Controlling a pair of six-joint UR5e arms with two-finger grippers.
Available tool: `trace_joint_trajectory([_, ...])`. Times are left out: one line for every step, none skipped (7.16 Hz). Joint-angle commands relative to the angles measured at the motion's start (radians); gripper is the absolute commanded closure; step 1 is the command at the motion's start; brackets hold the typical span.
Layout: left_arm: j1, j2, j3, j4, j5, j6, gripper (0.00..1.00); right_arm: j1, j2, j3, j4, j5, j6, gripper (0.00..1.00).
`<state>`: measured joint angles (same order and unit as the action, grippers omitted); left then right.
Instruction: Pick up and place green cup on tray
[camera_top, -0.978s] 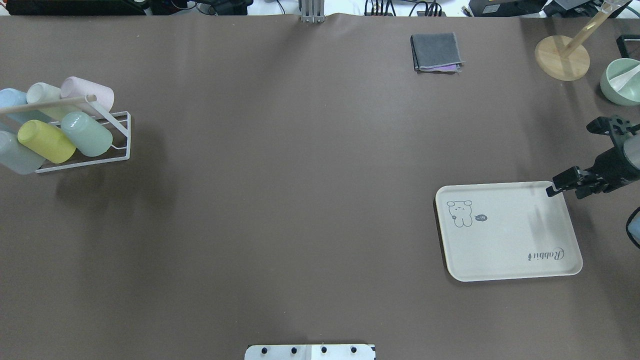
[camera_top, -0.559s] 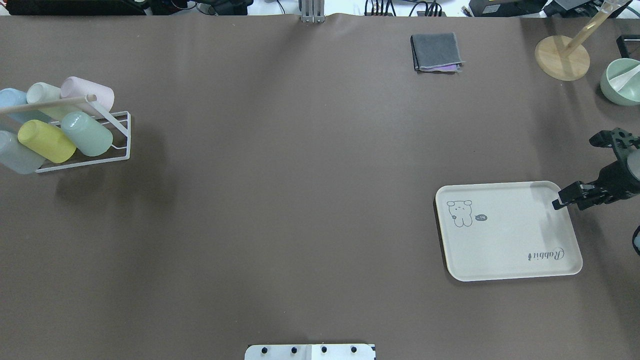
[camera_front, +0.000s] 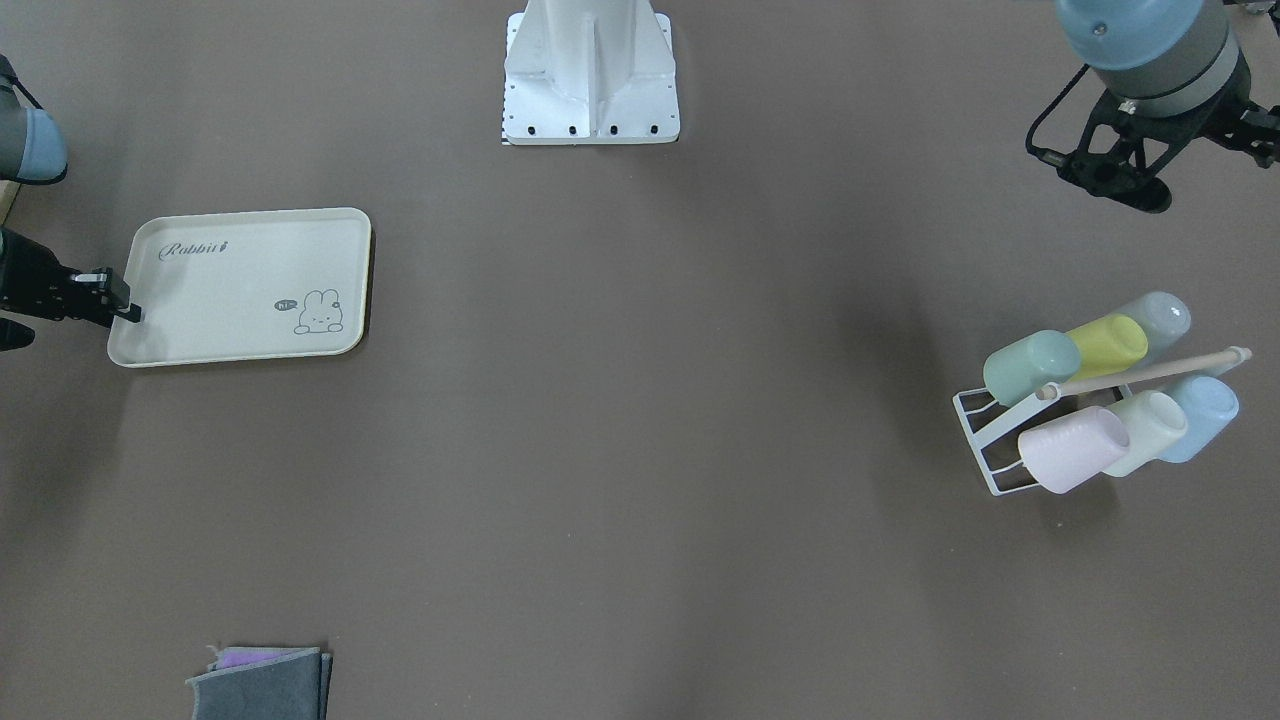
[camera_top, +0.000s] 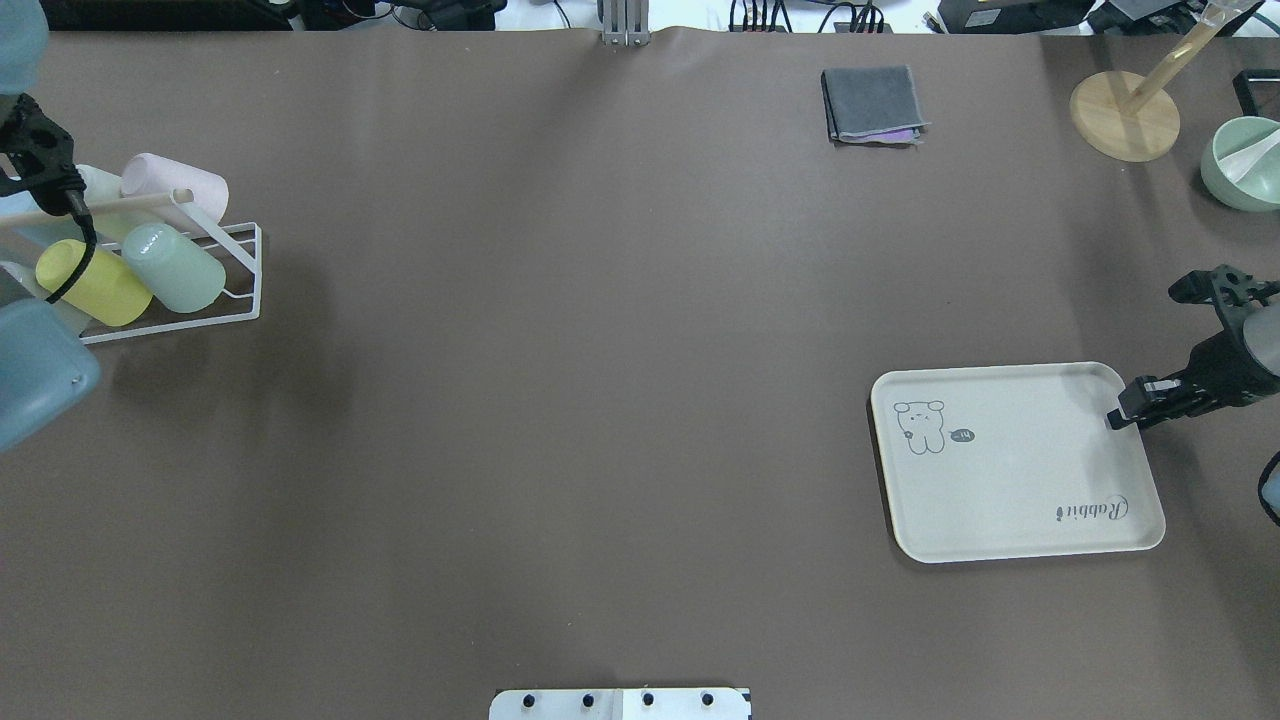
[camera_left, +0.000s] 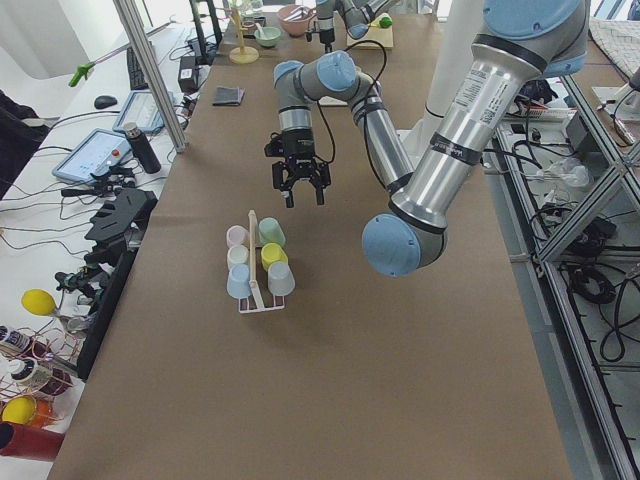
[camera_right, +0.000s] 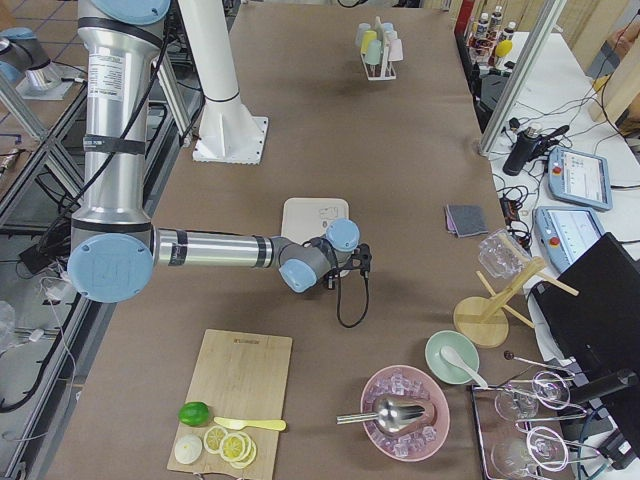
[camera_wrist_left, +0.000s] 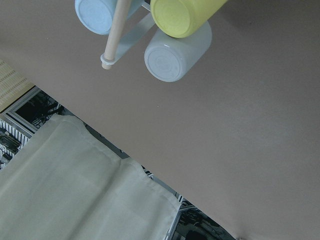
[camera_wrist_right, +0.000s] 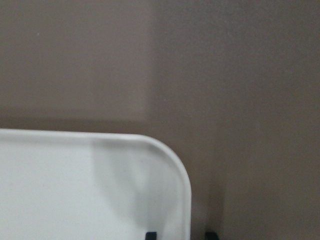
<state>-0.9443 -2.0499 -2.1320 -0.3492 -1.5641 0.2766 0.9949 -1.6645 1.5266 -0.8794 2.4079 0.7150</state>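
1. The left arm had swung into the overhead view's left edge, where a second earlier only the rack and its cups showed. In the exterior left view the left gripper hung pointing down, above and near the rack, touching no cup.
2. That gripper's fingers stood apart. The side and front views showed them, and its own wrist camera caught just the bases of a few racked cups.
3. The green cup lay tilted in the rack at the end of its row nearest the table's middle. It was just beside the yellow cup and below the pink cup and the wooden rod. It had not shifted during that second.
4. The right gripper had slipped a little toward the robot along the tray's right rim. Its wrist camera showed the fingertips apart, one over the tray and one outside the rim near a corner, holding nothing. Contact with the rim could not be judged.
5. The tray sat well apart from the rack, across the table, with no cup on it.
6. Judged from this, the task had barely begun. The left arm appeared to be starting its approach to the cup, with grasp, carry and placement all undone. The closely packed neighbours and the rod overhead looked likely to crowd the descent.
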Motion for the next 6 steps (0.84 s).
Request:
trace_joint_trajectory([0.01,0.017,0.015,-0.08,0.0,0.004,0.08,-0.001,-0.001,0.001,-0.001,-0.001,0.001,0.87])
trace_joint_trajectory([0.012,0.031,0.035,-0.162,-0.005,0.006,0.06,-0.001,0.0,0.001,-0.001,-0.001,0.0,1.0])
trace_joint_trajectory([0.012,0.031,0.055,-0.174,-0.048,0.009,0.06,-0.002,0.002,0.003,-0.001,-0.001,0.001,1.0])
trace_joint_trajectory([0.015,0.03,0.061,-0.171,-0.071,0.042,0.06,-0.002,0.011,0.01,-0.003,0.005,0.009,1.0])
trace_joint_trajectory([0.016,0.027,0.076,-0.175,-0.076,0.056,0.03,-0.004,0.04,0.015,-0.01,0.017,0.015,1.0])
trace_joint_trajectory([0.016,0.031,0.084,-0.197,-0.086,0.052,0.03,-0.008,0.095,0.015,-0.05,0.022,0.018,1.0])
